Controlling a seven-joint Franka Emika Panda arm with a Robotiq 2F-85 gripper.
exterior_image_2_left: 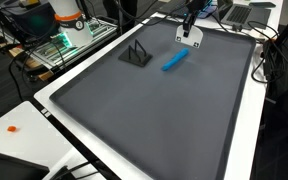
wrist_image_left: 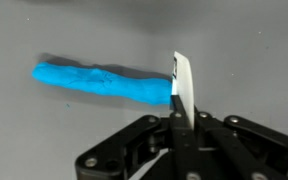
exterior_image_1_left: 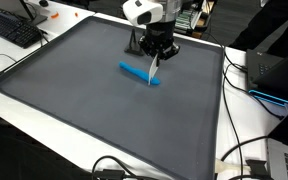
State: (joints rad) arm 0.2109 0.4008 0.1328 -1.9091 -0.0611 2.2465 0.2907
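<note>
White blade, held at its upper end by the clenched fingers of the gripper, touches one end of the blue roll near the arm-side edge of the mat; we judge it thin, stiff, light

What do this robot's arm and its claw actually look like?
The visible end of the arm is a rounded, glossy white shell with a dark patch on it. Below it sits the claw, matt black all over. The wrist view shows it built from angular hinged links that narrow into two slim fingers. No lettering or loose cables can be made out on it.
</note>
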